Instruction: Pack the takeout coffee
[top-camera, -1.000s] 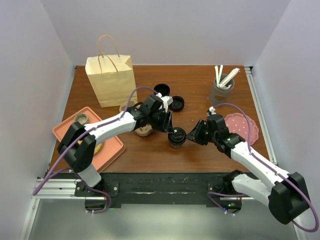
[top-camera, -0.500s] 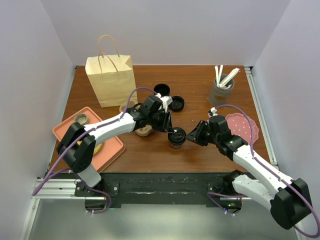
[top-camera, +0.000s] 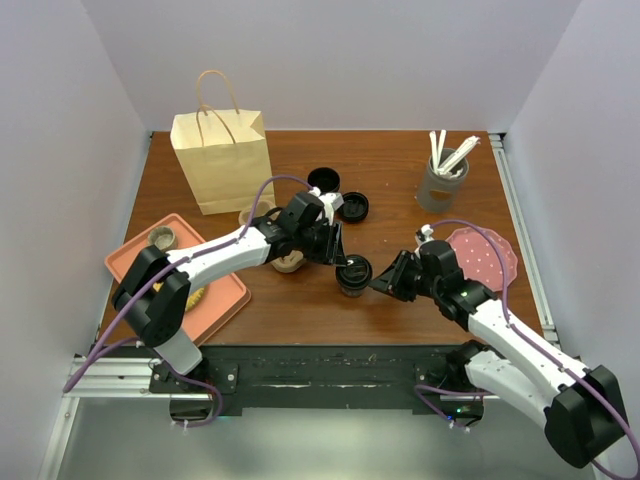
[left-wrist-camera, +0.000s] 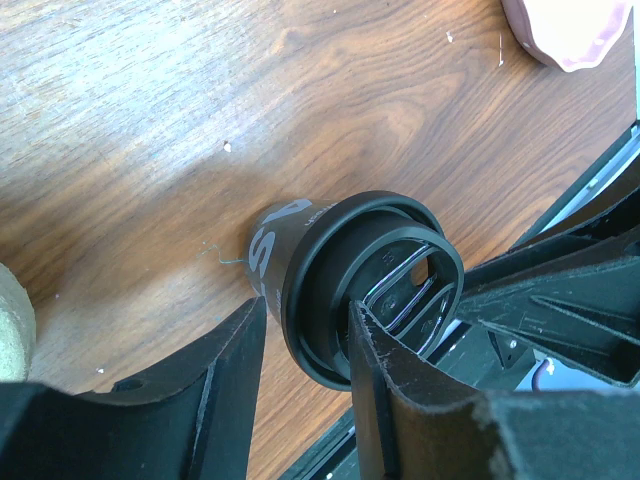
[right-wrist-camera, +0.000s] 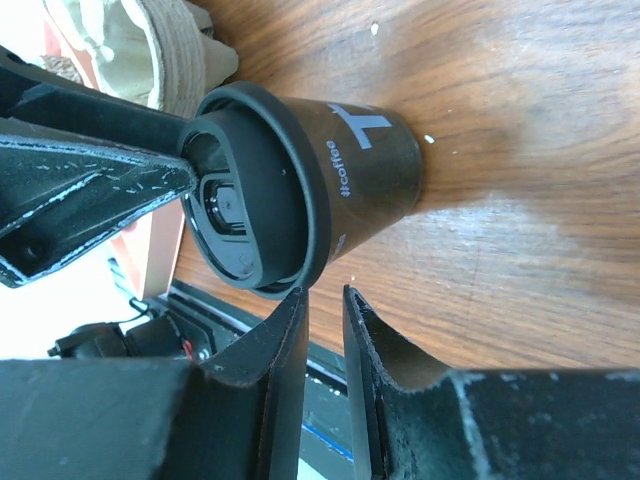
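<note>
Left gripper (left-wrist-camera: 305, 318): jaws apart, straddling the lid rim of the takeout coffee (top-camera: 352, 273). One finger sits outside the cup wall; the other lies over the lid top. Clamped.

Right gripper (right-wrist-camera: 323, 298): fingers narrowly apart, nothing between them, tips just beside the lid rim on the cup's right side.

Cup upright, lid on, mid-tabletop (top-camera: 400, 190) toward the near edge, between the two grippers.

Behind it: loose black lid (top-camera: 355, 207), lidless black cup (top-camera: 323, 181). Paper bag (top-camera: 222, 160) far left. Salmon tray (top-camera: 190, 232) near-left corner. Pink plate (top-camera: 487, 255) by right edge. Grey utensil holder (top-camera: 443, 185) far right.
</note>
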